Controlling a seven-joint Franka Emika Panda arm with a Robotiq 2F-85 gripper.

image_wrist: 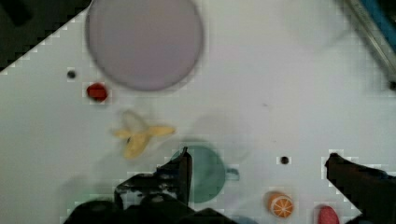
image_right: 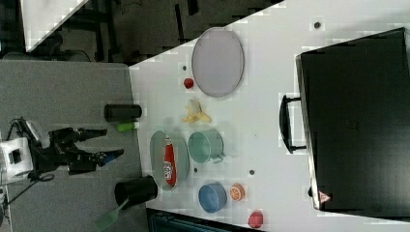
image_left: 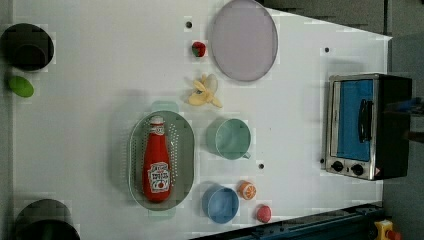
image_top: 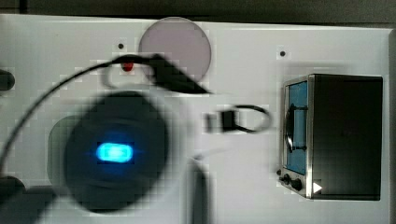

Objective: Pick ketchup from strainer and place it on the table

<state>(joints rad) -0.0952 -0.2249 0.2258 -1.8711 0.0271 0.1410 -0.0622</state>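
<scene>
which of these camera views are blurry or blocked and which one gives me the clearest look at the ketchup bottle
The top view is worst: a big out-of-focus dark shape with a blue glow covers its left half. The wrist view is softly blurred, with the gripper fingers wide apart at the frame edge. The left view is clearest, showing the ketchup lying in the strainer on the table. The right view shows it smaller.
</scene>
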